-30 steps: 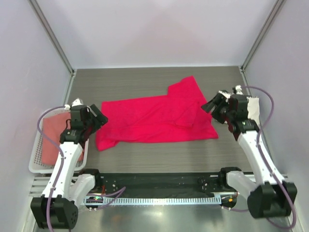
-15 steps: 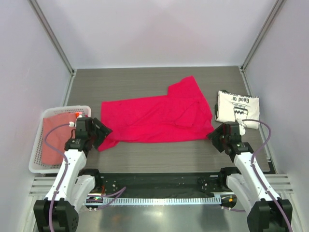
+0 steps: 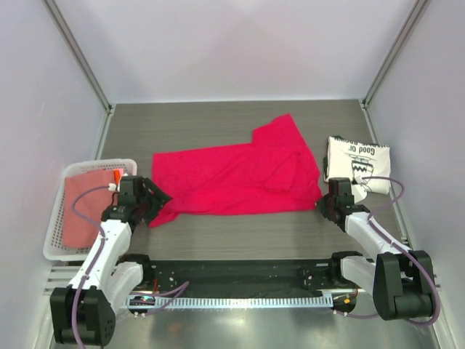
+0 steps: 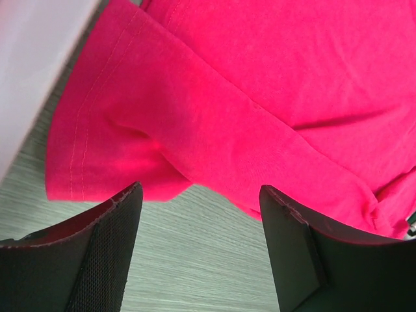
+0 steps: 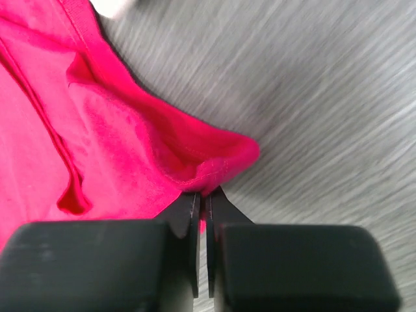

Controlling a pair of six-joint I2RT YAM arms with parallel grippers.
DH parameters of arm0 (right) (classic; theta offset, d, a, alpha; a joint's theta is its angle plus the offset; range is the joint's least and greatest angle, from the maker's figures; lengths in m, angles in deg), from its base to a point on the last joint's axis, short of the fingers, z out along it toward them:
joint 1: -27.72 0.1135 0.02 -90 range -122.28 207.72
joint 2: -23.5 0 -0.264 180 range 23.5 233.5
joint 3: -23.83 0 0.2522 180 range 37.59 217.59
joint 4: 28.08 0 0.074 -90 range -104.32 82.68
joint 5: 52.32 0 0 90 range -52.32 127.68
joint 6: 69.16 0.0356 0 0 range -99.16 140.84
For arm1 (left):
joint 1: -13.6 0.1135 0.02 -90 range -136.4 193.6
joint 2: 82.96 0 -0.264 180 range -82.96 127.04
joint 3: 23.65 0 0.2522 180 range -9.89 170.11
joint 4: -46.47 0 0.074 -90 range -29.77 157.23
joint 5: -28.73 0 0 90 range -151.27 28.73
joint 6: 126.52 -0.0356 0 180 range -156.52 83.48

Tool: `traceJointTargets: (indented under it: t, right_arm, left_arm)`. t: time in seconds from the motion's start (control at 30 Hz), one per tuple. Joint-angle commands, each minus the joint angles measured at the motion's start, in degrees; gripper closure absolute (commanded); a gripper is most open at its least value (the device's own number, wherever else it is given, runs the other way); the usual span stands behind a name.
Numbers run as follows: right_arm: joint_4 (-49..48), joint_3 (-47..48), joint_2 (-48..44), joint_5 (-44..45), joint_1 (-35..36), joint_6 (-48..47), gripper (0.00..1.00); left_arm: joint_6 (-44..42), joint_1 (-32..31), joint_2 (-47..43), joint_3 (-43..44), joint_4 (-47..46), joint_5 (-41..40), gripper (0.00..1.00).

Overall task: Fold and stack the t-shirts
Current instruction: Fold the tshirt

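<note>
The pink shirt (image 3: 236, 178) lies spread across the middle of the table (image 3: 240, 233), not yet folded. One sleeve points to the far right. The cream shirt (image 3: 356, 161) is already folded at the right edge, so that is where I judge the stack goes.

My right gripper (image 5: 202, 198) is clenched on the shirt's near right corner, with a small nub of hem pinched at the very tips. My left gripper (image 4: 198, 192) is released, its jaws wide apart and hovering over the near left corner, where the cloth has doubled over itself. It is just beside the basket (image 3: 52, 247).

To do this step well, I would:
- Lower the left gripper until one finger slides under that folded corner.
- Bite deeper than the right side has, since a grip only on the hem could slip once the cloth takes tension.
- Lift both corners together at the same height.
- Carry them toward the far edge evenly, so the near hem lands straight and the wrinkles near the middle pull flat.
- Keep clear of the basket wall on the left.
</note>
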Motion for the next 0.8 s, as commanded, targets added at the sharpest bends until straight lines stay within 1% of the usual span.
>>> traceJointTargets:
  t: [0.0,0.03,0.2,0.23,0.3,0.37,0.47,0.5,0.57,0.6,0.67,0.7,0.77]
  right_arm:
    - [-4.32,1.79,-0.41,6.4,0.16,0.42,0.99]
    - [-4.23,2.14,-1.29,7.63,0.16,0.24,0.99]
    - [-4.05,3.81,-2.09,7.2,0.07,-1.08,0.99]
    - [-4.05,3.81,-2.0,7.11,0.16,-1.17,0.99]
    - [-4.05,3.81,-1.91,6.94,0.25,-1.25,0.99]
    - [-4.14,3.55,-2.0,7.02,0.16,-1.08,0.99]
    - [-4.32,2.94,-2.52,6.94,0.16,-0.73,0.99]
    - [-4.4,2.85,-2.79,7.02,0.16,-0.73,0.99]
    - [-4.49,2.5,-3.05,7.11,0.16,-0.38,0.99]
    - [-4.49,2.41,-3.14,7.11,0.16,-0.38,0.99]
    - [-4.67,2.41,-3.14,7.03,0.16,-0.2,0.99]
    - [-4.75,2.41,-3.14,7.02,0.25,-0.2,0.99]
    - [-5.11,2.41,-3.05,6.5,0.16,-0.02,0.99]
  left_arm:
    - [-0.28,-1.81,1.61,-0.32,-3.03,-1.23,0.26]
    - [-0.45,-2.52,2.66,-0.23,-3.38,-3.23,0.26]
    - [-1.07,-7.97,5.83,0.47,-4.7,-5.89,0.27]
    - [-0.46,-10.15,5.92,0.39,-4.62,-7.46,0.28]
    - [0.6,-12.1,4.87,-0.31,-4.18,-8.79,0.3]
    - [3.58,-13.95,3.55,-1.63,-2.34,-10.71,0.33]
    - [7.18,-14.22,-1.53,-3.74,0.56,-11.69,0.34]
    - [10.41,-14.3,-4.86,-5.14,1.26,-12.47,0.34]
    - [14.47,-14.3,-8.65,-6.73,3.37,-12.83,0.35]
    - [19.01,-14.39,-12.5,-8.73,4.16,-13.09,0.36]
    - [23.96,-14.31,-15.69,-10.94,4.96,-13.8,0.38]
    - [28.07,-14.39,-17.35,-12.17,5.14,-14.67,0.39]
    - [31.17,-14.39,-20.79,-15.16,5.14,-15.64,0.44]
